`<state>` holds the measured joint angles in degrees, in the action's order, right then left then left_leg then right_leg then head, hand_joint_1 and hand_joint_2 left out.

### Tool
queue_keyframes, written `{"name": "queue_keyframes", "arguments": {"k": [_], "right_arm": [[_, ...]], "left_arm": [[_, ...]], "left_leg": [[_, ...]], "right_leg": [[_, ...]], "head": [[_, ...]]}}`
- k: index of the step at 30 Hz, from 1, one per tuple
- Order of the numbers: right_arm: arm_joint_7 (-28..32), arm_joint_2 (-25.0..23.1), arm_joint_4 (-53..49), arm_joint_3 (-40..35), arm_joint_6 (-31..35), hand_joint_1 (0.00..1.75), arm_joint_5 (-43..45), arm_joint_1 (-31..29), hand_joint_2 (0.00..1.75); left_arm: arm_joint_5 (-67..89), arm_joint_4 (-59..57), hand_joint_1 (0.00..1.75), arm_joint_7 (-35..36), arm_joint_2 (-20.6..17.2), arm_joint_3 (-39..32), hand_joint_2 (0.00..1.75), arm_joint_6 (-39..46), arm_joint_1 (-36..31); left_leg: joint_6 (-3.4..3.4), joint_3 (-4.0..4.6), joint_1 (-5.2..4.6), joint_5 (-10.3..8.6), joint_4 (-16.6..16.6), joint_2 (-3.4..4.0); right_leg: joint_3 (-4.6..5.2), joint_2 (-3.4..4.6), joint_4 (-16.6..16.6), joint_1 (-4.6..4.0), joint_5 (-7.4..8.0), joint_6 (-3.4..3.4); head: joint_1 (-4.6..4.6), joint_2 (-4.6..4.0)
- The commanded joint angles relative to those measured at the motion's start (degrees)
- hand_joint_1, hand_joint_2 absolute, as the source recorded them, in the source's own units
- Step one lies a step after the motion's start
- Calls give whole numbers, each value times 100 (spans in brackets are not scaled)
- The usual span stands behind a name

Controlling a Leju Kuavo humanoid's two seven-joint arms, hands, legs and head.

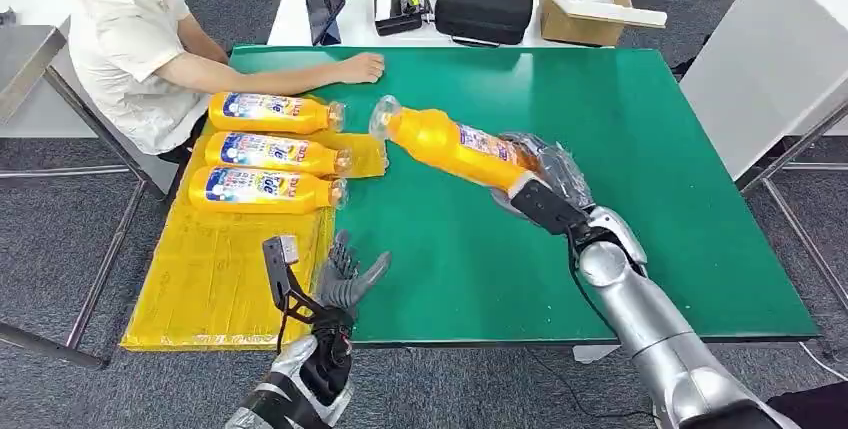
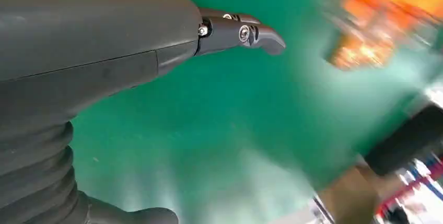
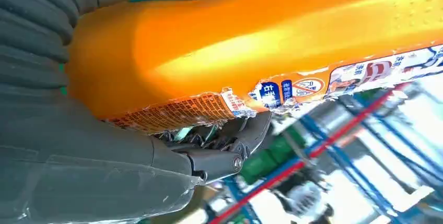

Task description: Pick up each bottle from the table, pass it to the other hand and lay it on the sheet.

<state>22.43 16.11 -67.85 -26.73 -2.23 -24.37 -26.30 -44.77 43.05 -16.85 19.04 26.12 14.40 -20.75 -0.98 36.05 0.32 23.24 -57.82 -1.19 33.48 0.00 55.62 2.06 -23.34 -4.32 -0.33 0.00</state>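
**Bottle held by its base end, handover not yet made**

The main risk is at the pass. The right robot hand (image 1: 540,177) grips the orange bottle (image 1: 450,144) at its base end, so most of the body and the capped neck stick out unsupported toward the yellow sheet (image 1: 215,274). A grip that far from the middle could let the bottle pivot or slide when the other hand takes it, and the wrinkled label seen in the right wrist view may make the surface slippery under the fingers (image 3: 230,140). If the right hand lets go before the left has a firm hold, the bottle would likely drop onto the green counter (image 1: 620,199) and roll. There is also a person's hand (image 1: 362,67) resting on the counter close to the bottle's neck, and three bottles (image 1: 265,151) already lie side by side on the sheet, so a careless swing might knock either.

The right robot hand is clamped around the orange bottle, which is tilted above the counter, neck pointing toward the sheet. The left robot hand (image 1: 345,279) holds nothing; its fingers are spread apart and it hovers at the near edge of the counter beside the sheet, well apart from the bottle.
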Motion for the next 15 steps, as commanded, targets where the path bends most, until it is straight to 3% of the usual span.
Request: {"name": "queue_keyframes", "arguments": {"k": [1,5,9,15], "right_arm": [[242,-307,-294,-540,-250,175,368,-493,175],[298,-319,-523,-569,-316,175,481,-309,175],[351,-266,-611,-533,-417,175,552,73,175],[428,-378,-493,-544,-432,175,521,246,175]], "left_arm": [[-160,-1467,0,-98,-18,-177,175,-1168,-515],[142,-1259,0,-298,0,211,175,-1743,-426],[486,13,0,-988,-37,201,175,-1788,-83],[510,803,0,-929,-128,31,175,-1746,132]], "left_leg": [[3,-19,0,14,-5,39],[0,-9,-3,4,1,6],[-1,-4,0,3,0,-1],[2,-20,4,15,-4,21]], "right_leg": [[-8,29,1,-4,-3,24],[-4,0,-3,0,-2,15],[0,-8,-4,-3,-3,12],[-13,8,-3,-10,-8,29]], "head": [[0,0],[0,0],[0,0],[-2,0]]}}
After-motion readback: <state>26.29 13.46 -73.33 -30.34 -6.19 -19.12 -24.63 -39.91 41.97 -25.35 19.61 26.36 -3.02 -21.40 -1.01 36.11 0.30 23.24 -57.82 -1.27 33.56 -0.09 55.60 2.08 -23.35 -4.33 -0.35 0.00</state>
